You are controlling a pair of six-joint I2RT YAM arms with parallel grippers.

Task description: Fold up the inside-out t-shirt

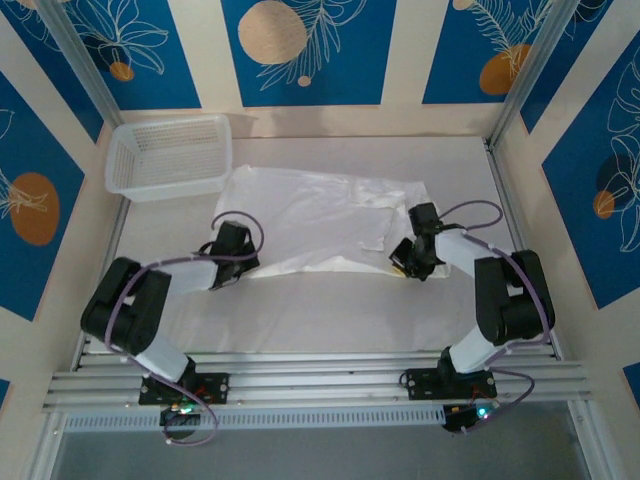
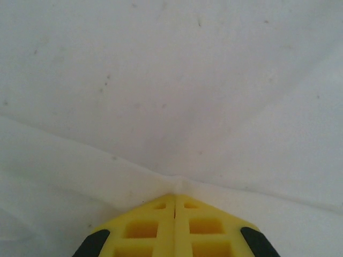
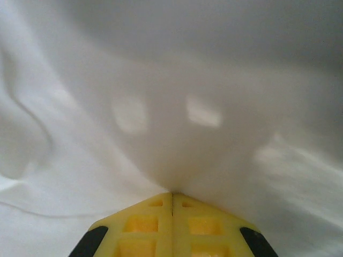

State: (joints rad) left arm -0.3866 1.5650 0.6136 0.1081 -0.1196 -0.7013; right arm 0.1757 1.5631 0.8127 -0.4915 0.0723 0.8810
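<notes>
The inside-out t-shirt [image 1: 320,215] lies spread out, white and thin, across the middle of the table. My left gripper [image 1: 243,264] is at its near left corner. In the left wrist view the yellow jaws [image 2: 175,197] are pressed together with a fold of the white cloth [image 2: 177,91] pinched at their tip. My right gripper [image 1: 404,262] is at the near right edge of the shirt. Its jaws [image 3: 172,195] are closed as well, and the cloth [image 3: 177,134] rises from the tip in a lifted drape.
A white plastic mesh basket [image 1: 170,155] stands at the back left, just beyond the shirt's far corner. Aluminium posts and walls close in the table [image 1: 300,315] on both sides, and a rail runs along its near edge.
</notes>
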